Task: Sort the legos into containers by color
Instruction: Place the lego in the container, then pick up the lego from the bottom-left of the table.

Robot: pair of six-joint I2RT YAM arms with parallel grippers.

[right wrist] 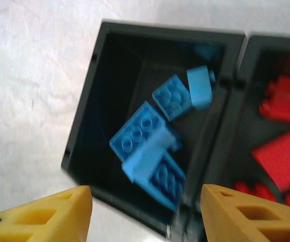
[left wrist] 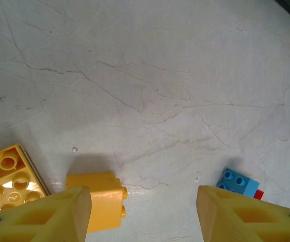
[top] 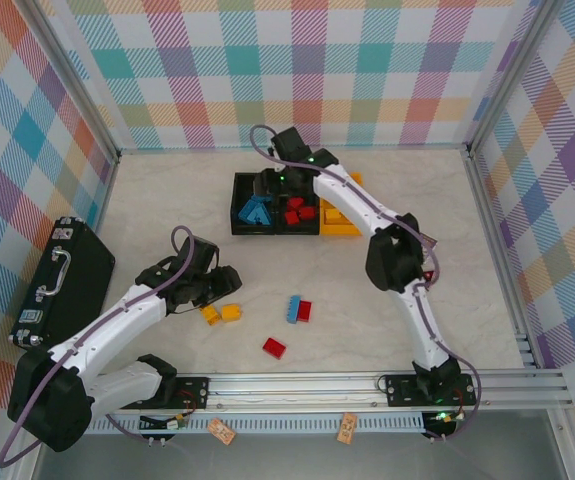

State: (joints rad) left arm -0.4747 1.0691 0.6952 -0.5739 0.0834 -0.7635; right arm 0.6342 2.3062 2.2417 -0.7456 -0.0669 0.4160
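Observation:
Three joined containers stand at the back: a black bin (top: 237, 205) with blue legos (top: 256, 209), a black bin with red legos (top: 298, 211), and a yellow-orange bin (top: 339, 228). My right gripper (right wrist: 145, 212) hangs open over the blue bin (right wrist: 84, 131), nothing between its fingers. Several blue bricks (right wrist: 171, 97) lie inside, one of them blurred (right wrist: 150, 159). Red bricks (right wrist: 281, 156) fill the neighbouring bin. My left gripper (left wrist: 145, 214) is open low over the table, with a yellow brick (left wrist: 98, 199) just inside its left finger. A second yellow brick (left wrist: 6, 179) lies further left.
Loose on the table are a blue brick (top: 293, 308) touching a red one (top: 305, 310), another red brick (top: 274, 347) nearer the front rail, and the two yellow bricks (top: 220, 313). A black suitcase (top: 62, 280) lies at the left wall.

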